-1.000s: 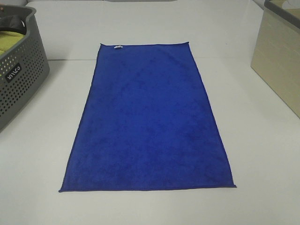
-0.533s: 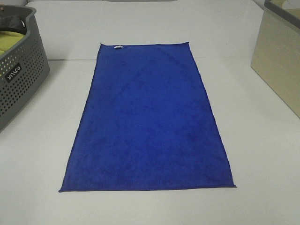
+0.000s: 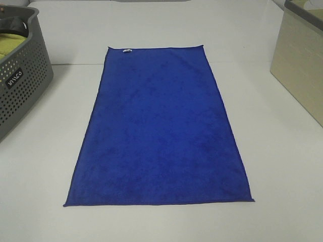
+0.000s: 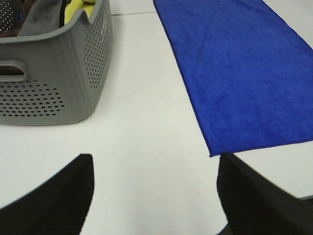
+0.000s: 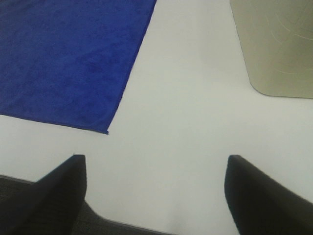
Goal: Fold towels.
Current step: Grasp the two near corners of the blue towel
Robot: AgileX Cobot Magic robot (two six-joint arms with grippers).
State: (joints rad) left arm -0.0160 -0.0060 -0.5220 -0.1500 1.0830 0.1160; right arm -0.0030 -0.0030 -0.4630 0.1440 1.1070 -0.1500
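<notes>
Dark fingers [image 4: 54,200] spread wide apart on left gripper [image 4: 154,157] and right gripper [image 5: 155,157] alike (both pairs empty)

A grey perforated laundry basket [image 3: 22,85] stands left of the blue towel [image 3: 161,126], beside its far half, a strip of white table [image 3: 45,201] between them; a beige bin [image 3: 303,65] stands well right of the towel's far half; bare tabletop borders the towel's near edge and both near corners.
</notes>
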